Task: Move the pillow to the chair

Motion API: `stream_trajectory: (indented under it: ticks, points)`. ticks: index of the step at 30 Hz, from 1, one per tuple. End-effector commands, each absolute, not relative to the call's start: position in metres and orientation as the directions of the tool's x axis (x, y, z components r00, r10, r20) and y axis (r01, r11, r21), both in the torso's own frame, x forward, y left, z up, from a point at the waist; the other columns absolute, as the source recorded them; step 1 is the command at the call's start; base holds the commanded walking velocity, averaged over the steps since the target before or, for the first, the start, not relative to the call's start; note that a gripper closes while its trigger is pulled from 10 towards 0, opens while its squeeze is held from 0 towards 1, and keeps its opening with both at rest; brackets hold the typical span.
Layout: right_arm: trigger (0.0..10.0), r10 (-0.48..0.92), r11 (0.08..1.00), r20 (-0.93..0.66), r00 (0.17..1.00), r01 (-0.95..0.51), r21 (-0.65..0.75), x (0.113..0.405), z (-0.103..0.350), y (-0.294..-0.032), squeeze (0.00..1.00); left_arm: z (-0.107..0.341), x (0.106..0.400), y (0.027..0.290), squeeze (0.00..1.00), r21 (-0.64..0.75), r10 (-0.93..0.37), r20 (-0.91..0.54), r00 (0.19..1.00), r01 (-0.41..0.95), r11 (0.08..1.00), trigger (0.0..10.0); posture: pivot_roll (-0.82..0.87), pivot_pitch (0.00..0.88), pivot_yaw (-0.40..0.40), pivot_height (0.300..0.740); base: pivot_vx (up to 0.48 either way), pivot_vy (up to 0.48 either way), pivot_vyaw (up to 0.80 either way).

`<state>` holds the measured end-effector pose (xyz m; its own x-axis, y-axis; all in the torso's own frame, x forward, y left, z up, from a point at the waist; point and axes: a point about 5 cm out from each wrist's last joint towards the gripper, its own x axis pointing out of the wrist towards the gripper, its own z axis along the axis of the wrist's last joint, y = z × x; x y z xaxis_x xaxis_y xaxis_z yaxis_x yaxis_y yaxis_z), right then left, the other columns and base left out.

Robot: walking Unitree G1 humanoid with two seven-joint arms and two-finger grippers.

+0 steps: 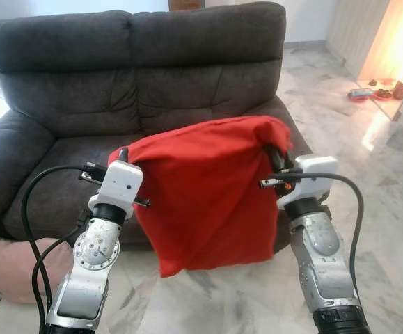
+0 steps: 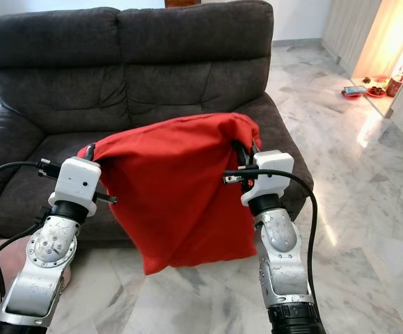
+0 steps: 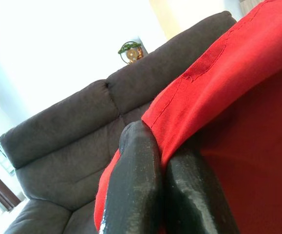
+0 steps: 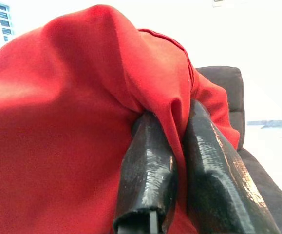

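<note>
A red pillow (image 1: pixel 204 195) hangs in the air in front of a dark grey sofa (image 1: pixel 138 76), held up by both arms. My left gripper (image 1: pixel 122 154) is shut on the pillow's upper left corner, and the wrist view shows red cloth (image 3: pixel 218 97) pinched between its black fingers (image 3: pixel 136 185). At the upper right corner my right gripper (image 1: pixel 276 156) is shut on a fold of the pillow (image 4: pixel 58 122), with fabric squeezed between its fingers (image 4: pixel 148 170). The pillow's lower edge dangles above the floor.
The sofa stands directly ahead. A pink cushion (image 1: pixel 10 268) lies on the marble floor (image 1: pixel 382 209) at lower left. Open floor stretches to the right, where small items (image 1: pixel 378 89) sit by a bright doorway.
</note>
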<state>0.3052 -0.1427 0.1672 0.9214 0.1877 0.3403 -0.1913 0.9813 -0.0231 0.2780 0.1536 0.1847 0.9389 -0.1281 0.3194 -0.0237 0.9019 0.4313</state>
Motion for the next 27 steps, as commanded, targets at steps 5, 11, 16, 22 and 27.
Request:
stream_trajectory:
  ticks: [5,11,16,22,27]
  points:
    - [10.0,0.180,0.982,0.471,0.864,-0.188,-0.031,0.3035,0.1976,-0.1394,0.00,0.2121,0.2780,0.1539,0.00,0.447,-0.115,0.428,0.896,-0.100,0.889,10.0,0.03,0.030,0.056,0.740,0.000,0.000,0.00]
    - [10.0,0.182,0.981,0.469,0.864,-0.189,-0.033,0.3032,0.1980,-0.1378,0.00,0.2129,0.2776,0.1531,0.00,0.449,-0.118,0.431,0.895,-0.099,0.888,10.0,0.03,0.028,0.057,0.740,0.041,0.000,0.00]
    - [10.0,0.191,0.980,0.472,0.861,-0.197,-0.038,0.3035,0.1997,-0.1362,0.00,0.2140,0.2775,0.1521,0.00,0.447,-0.118,0.436,0.892,-0.101,0.889,10.0,0.02,0.023,0.055,0.740,0.244,0.000,0.00]
    - [10.0,0.209,0.977,0.475,0.855,-0.207,-0.058,0.3038,0.2012,-0.1324,0.00,0.2165,0.2782,0.1515,0.00,0.442,-0.115,0.447,0.887,-0.108,0.891,10.0,0.02,0.020,0.054,0.740,0.259,0.000,0.00]
    - [10.0,0.209,0.977,0.478,0.853,-0.208,-0.055,0.3043,0.2021,-0.1322,0.00,0.2157,0.2785,0.1527,0.00,0.441,-0.110,0.447,0.888,-0.112,0.891,10.0,0.02,0.011,0.055,0.740,0.286,0.000,0.00]
